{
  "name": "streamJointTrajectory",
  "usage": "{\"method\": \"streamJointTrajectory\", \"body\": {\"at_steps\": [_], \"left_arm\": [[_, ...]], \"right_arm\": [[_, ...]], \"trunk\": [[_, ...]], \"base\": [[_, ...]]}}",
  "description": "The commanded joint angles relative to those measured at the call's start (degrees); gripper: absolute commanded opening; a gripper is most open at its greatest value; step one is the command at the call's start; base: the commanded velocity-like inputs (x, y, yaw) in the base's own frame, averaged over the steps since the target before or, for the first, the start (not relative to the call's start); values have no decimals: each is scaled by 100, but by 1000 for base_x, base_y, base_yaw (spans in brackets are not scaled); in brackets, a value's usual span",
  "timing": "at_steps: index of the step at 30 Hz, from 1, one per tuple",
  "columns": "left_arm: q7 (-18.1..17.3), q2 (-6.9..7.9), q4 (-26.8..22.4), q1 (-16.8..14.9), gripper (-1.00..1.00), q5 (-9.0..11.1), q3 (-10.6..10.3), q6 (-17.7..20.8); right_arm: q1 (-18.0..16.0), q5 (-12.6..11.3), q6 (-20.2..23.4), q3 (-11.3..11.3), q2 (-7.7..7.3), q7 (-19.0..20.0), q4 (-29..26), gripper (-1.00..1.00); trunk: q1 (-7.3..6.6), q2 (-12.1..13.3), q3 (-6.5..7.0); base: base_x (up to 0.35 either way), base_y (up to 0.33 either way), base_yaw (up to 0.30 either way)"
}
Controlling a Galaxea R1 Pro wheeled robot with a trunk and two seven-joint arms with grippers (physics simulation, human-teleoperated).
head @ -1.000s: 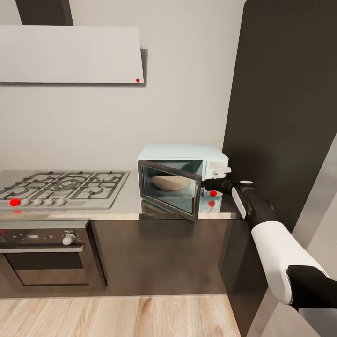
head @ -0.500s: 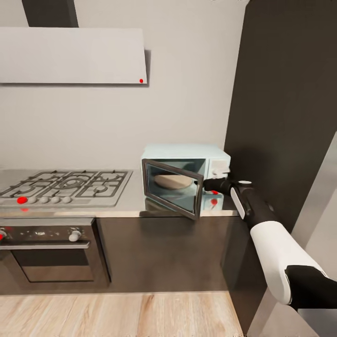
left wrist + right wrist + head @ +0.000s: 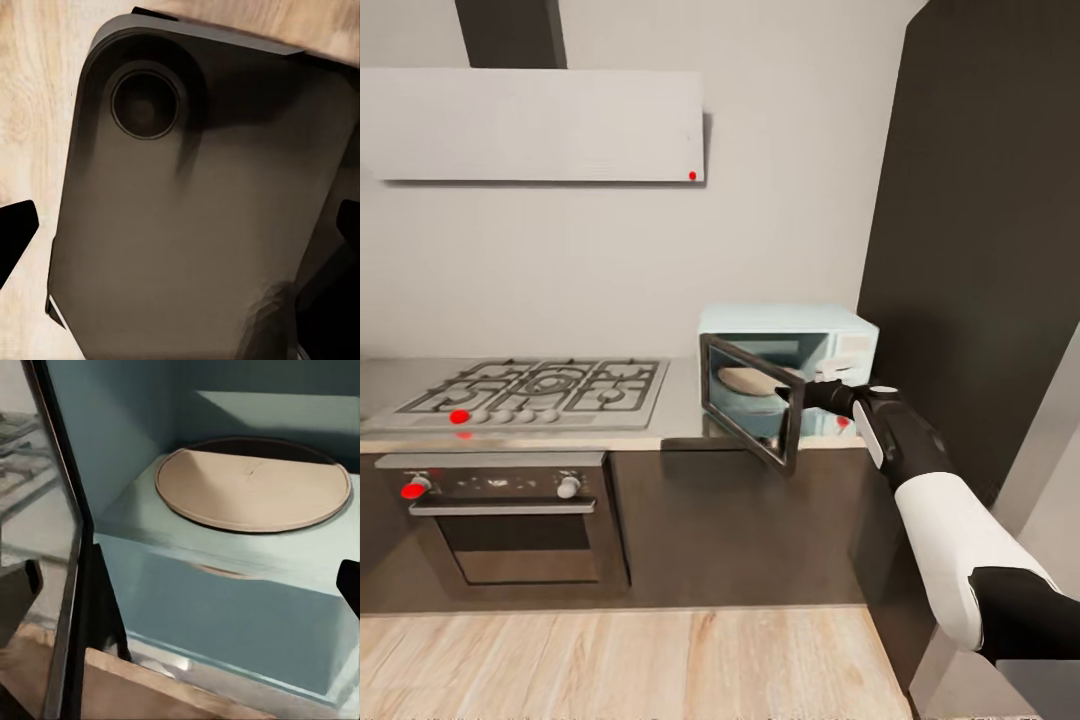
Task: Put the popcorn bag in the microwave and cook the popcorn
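Clearly the countertop (image 3: 680, 425) carries the pale-blue microwave (image 3: 800, 335) with its door (image 3: 752, 415) swung open and turntable (image 3: 253, 484) bare; no popcorn bag is in sight. Just right of the door, the right gripper (image 3: 810, 392) holds nothing, fingertips apparently parted. Burlap like that likely handles light, soft and crushable, best pinched at its rolled rim.

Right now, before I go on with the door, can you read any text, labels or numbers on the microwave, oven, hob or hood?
No readable text anywhere.
Microwave control panel: white, any markings too small to read.
Oven panel: faint marks between the knobs, too blurred to read.
Hood: only a red dot, no lettering.
Hob: no lettering, one red knob.
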Motion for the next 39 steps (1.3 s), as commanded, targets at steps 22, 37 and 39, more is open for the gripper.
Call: {"method": "streamJointTrajectory", "body": {"at_steps": [22,37,39], "left_arm": [[-6,-1,-5,-1,100,37,-7,-8],[-6,-1,-5,3,100,37,-1,-8],[-5,-1,-5,4,100,37,-5,-8]], "right_arm": [[-4,23,37,-19,-223,441,-1,100],[-4,42,39,-13,-635,1176,202,100],[-4,43,37,-11,-701,1190,209,100]], "trunk": [[0,-3,-5],[0,-3,-5],[0,-3,-5]], "base": [[-3,292,0],[0,119,0],[0,18,0]]}}
